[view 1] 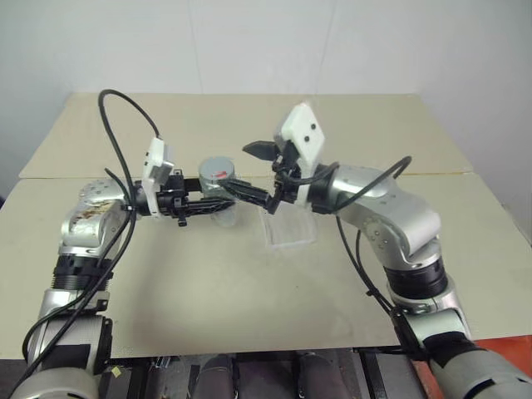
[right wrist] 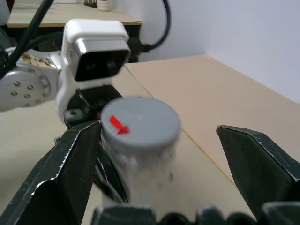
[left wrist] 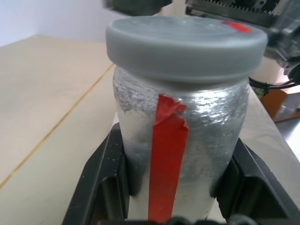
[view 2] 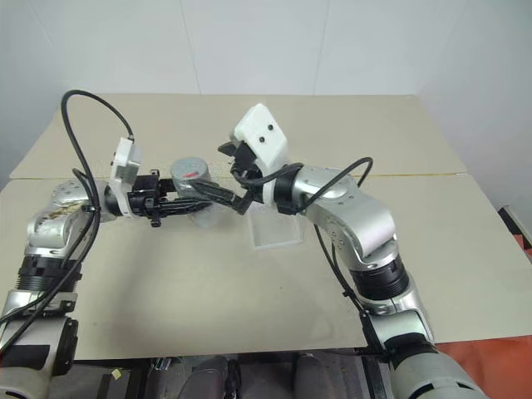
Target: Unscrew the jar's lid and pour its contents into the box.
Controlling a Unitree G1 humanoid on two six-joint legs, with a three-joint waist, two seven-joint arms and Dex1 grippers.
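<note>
Jar (left wrist: 180,140) clamped in left gripper (view 1: 218,199); right gripper (right wrist: 176,154), spread at lid's (view 1: 218,170) 3 o'clock, should centre squarely before closing.

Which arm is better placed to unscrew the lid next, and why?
The right. Its gripper is open, fingers either side of the lid, which is on the jar. The left gripper is shut on the jar, holding it.
</note>
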